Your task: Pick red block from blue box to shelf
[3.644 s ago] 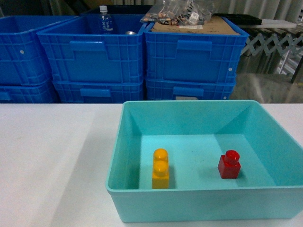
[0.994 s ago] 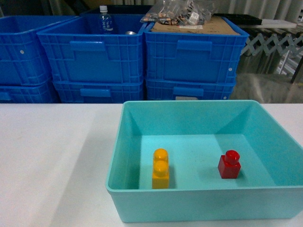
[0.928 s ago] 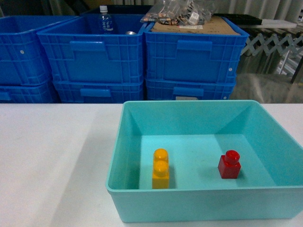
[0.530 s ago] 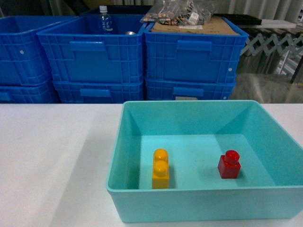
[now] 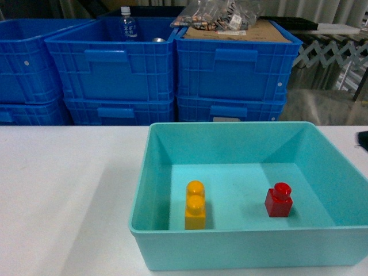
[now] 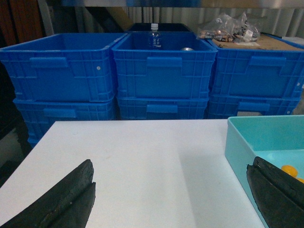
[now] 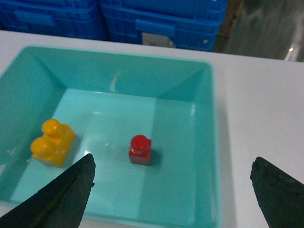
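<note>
The red block [image 5: 279, 200] stands stud up on the floor of the blue box [image 5: 241, 247], right of middle. In the right wrist view the red block [image 7: 140, 149] lies ahead and a little left of my right gripper [image 7: 172, 187]. That gripper is open and hovers above the near right part of the blue box [image 7: 214, 142], holding nothing. My left gripper [image 6: 171, 190] is open over the white table, left of the blue box [image 6: 240, 145]. The shelf is out of view.
A yellow two-stud block [image 5: 195, 205] stands in the box's left half. Stacked dark blue crates [image 5: 118, 75] line the table's far edge, holding a bottle [image 5: 127, 24] and bagged parts [image 5: 221, 14]. The white table [image 5: 63, 190] spreads to the left.
A dark tip of the right gripper has come into the head view at its right edge. The blocks and the box have not moved.
</note>
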